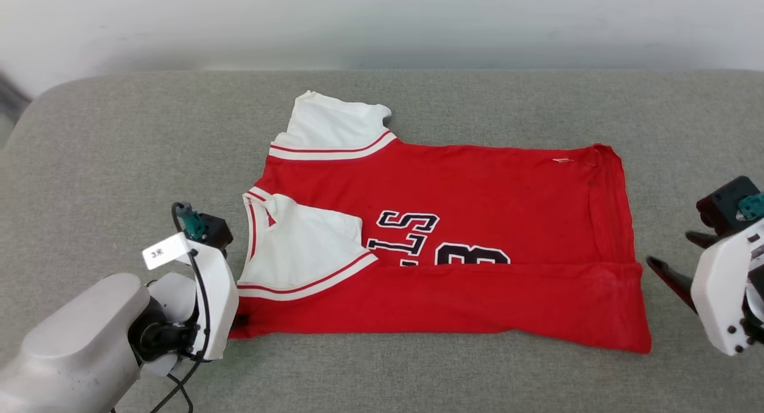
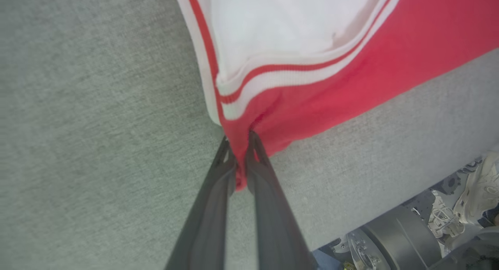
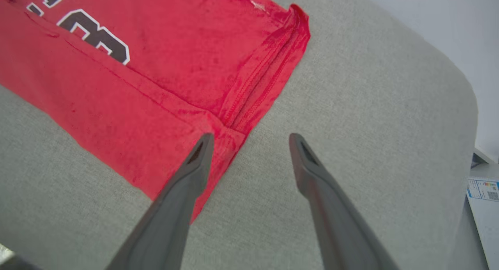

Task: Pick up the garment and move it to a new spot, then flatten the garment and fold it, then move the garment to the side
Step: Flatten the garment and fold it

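Left fingers (image 2: 216, 199) are clamped shut on a red corner of the garment (image 2: 351, 75). The fabric is squeezed right between the tips, with the striped sleeve trim just past them. Right fingers (image 3: 183, 184) are spread wide, gripping nothing. One tip sits over the garment's hem corner, the other over bare grey counter (image 3: 370, 106). Farther out the garment lies flat, its near edge folded over the number.

forearm (image 1: 77, 341): pale grey | wrist shell (image 1: 224, 293): white — black cable (image 1: 202, 299) | claw fingers (image 3: 183, 192): dark grey
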